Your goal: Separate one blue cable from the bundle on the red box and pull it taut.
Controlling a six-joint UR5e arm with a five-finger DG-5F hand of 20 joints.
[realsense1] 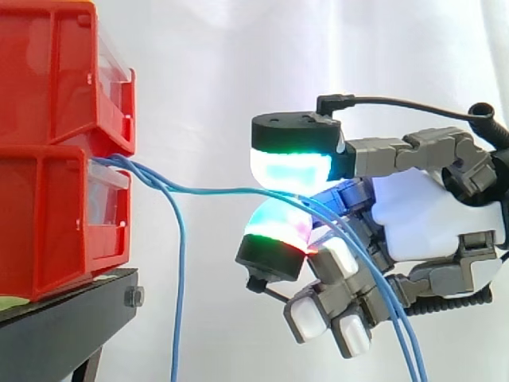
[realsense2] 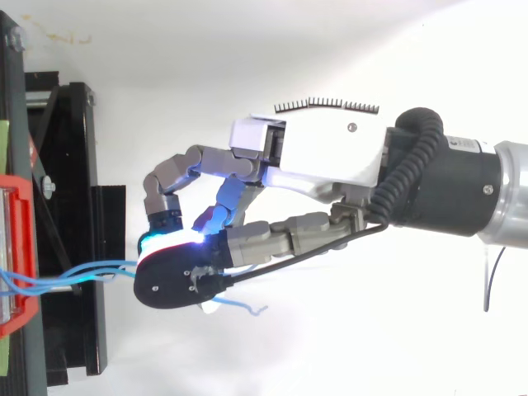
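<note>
Grey-and-white robot hand (realsense1: 429,215), glowing pads (realsense1: 290,169) pinched on thin blue cable (realsense1: 231,190), right of stacked red plastic bins (realsense1: 48,231). Cable runs from bin front, sagging. Risk: neighbouring strands (realsense1: 180,302) pinched too, dragging bundle (realsense1: 135,167).

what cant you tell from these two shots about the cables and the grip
Side view: how many blue cables the robot hand pinches; its glowing pads cover the contact.
Side view: where the cables are anchored; the lower red bin hides it.
Side view: the hanging cable ends, cut off by the bottom edge.
Top view: the pinch point, under a fingertip.
</note>
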